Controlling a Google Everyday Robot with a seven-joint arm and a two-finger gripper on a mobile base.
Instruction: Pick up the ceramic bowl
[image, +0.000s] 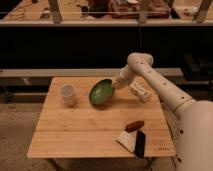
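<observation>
Gripper (115, 85) pinches the right rim of the green bowl (101, 92), which is tilted up, apparently clear of the desk (75, 130). White cup (67, 94) stands just left of it.

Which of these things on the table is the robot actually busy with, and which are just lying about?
In use:
ceramic bowl, tilted, lifted at its right rim
gripper, at that rim

Lying about:
white cup
white packet
brown item
black device
</observation>
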